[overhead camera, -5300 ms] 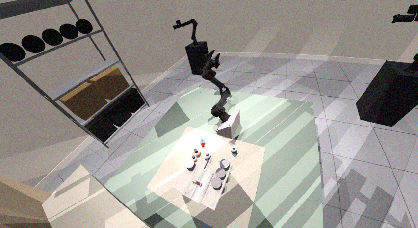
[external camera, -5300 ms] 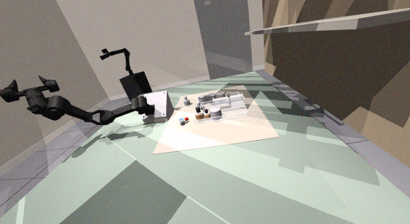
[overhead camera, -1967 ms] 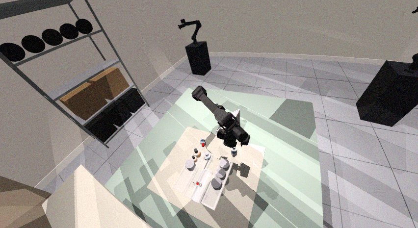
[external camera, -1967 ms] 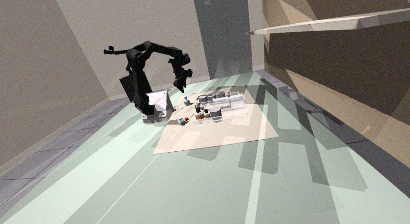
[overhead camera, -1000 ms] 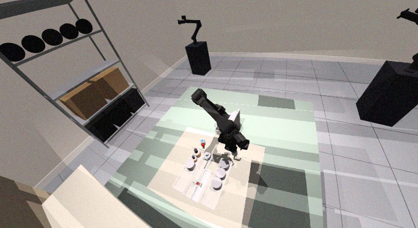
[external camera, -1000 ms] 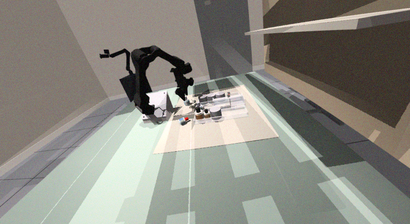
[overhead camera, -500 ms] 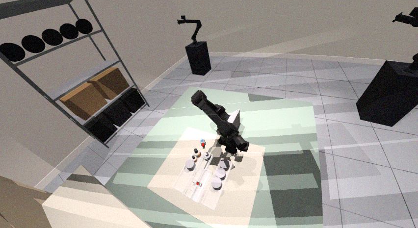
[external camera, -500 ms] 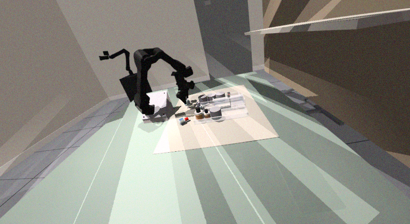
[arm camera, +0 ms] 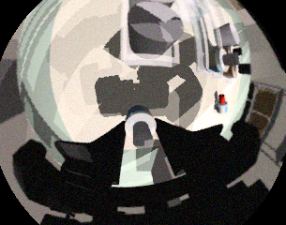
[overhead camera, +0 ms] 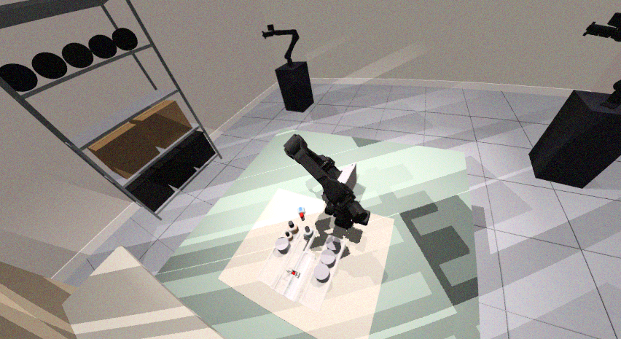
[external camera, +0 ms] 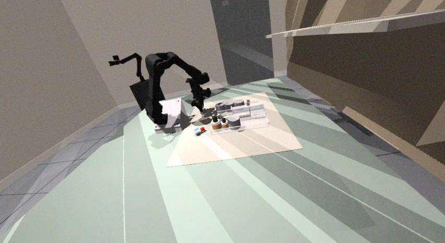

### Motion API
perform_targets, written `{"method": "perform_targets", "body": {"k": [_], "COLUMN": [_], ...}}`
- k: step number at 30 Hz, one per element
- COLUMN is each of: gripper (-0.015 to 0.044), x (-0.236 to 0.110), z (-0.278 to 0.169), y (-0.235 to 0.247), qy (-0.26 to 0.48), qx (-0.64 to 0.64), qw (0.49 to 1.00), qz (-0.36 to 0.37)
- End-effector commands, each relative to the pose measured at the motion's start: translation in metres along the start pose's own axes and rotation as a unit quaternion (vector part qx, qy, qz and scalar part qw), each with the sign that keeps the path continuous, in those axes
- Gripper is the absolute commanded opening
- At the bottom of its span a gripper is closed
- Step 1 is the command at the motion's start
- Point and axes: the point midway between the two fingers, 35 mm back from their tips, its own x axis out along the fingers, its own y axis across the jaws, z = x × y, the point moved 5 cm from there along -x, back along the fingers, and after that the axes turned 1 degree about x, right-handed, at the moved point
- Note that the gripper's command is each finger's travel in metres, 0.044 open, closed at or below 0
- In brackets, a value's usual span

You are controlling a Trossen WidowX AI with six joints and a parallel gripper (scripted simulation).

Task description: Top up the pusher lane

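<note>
My gripper (external camera: pixel 201 109) (arm camera: pixel 140 122) points down at the near end of the organiser, its fingers on both sides of the loose jar (arm camera: pixel 142 133), which has a grey cap, white shoulder and dark teal band. It appears shut on it; the jar is upright, at or close to the mat. The top view hides this jar behind the arm. A similar jar (overhead camera: pixel 307 233) (arm camera: pixel 218 61) with a dark cap stands at the front end of the middle lane of the clear organiser (overhead camera: pixel 267 283). The pusher plate is not clearly visible.
Three grey cylinders, one of them here (overhead camera: pixel 321 272) (external camera: pixel 238 103), stand in one side lane. Two brown bottles and a grey cylinder (overhead camera: pixel 281 244) (external camera: pixel 234 122) stand in the other. A blue, white and red item (overhead camera: pixel 301 211) (external camera: pixel 198 130) (arm camera: pixel 221 106) lies outside the organiser.
</note>
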Motion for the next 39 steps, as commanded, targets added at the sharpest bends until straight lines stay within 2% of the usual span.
{"method": "perform_targets", "body": {"k": [1, 6, 20, 26, 39], "gripper": [0.0131, 0.0, 0.0, 0.0, 0.0], "x": [0.001, -0.02, -0.106, -0.105, -0.084], "z": [0.0, 0.001, -0.007, -0.002, 0.039], "y": [0.0, 0.003, 0.004, -0.002, -0.067], "qy": [-0.001, -0.002, 0.0, 0.0, 0.0], "qx": [-0.003, -0.004, -0.004, -0.006, -0.007], "qw": [1.0, 1.0, 1.0, 1.0, 1.0], "qz": [-0.002, 0.0, 0.0, 0.001, 0.006]}}
